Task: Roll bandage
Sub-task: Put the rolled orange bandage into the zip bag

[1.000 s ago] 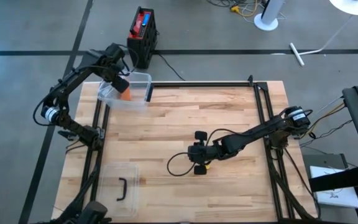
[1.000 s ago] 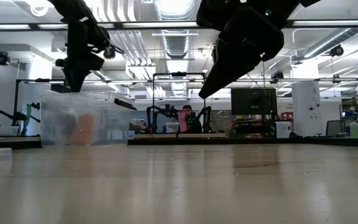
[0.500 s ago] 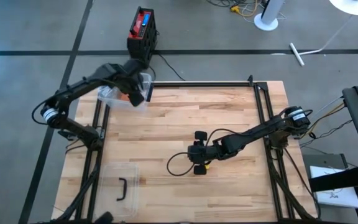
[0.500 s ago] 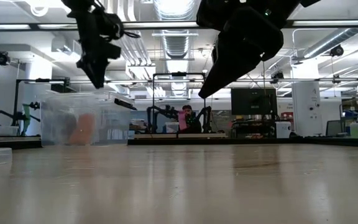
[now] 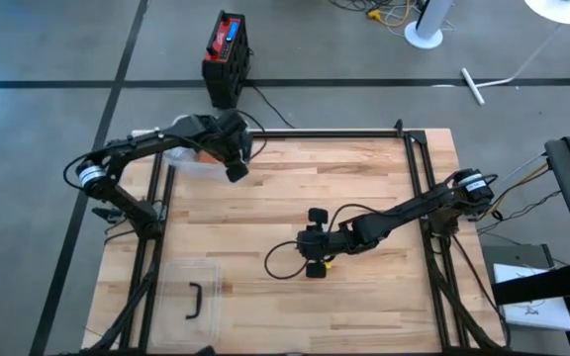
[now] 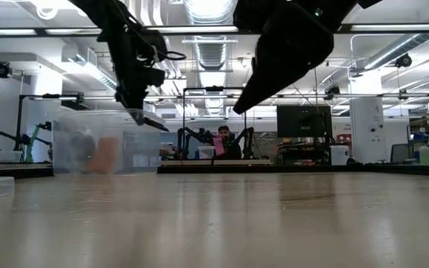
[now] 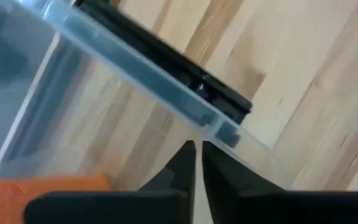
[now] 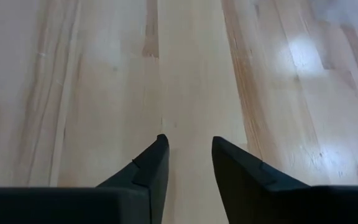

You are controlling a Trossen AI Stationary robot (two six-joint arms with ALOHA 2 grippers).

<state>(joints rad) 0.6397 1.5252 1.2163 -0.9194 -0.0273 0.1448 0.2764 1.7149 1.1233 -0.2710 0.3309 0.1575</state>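
The left tool (image 7: 195,163) is closed on the clear bin's (image 7: 166,93) rim; the orange bandage (image 7: 48,184) lies inside, below it. Moving that tool could drag the bin. The right tool (image 8: 188,160) hovers part-open over the bench (image 8: 278,93).

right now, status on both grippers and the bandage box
Left gripper shut on the clear box rim. Right gripper open, empty, over bare table. Orange roll in the box. Box lid set aside.
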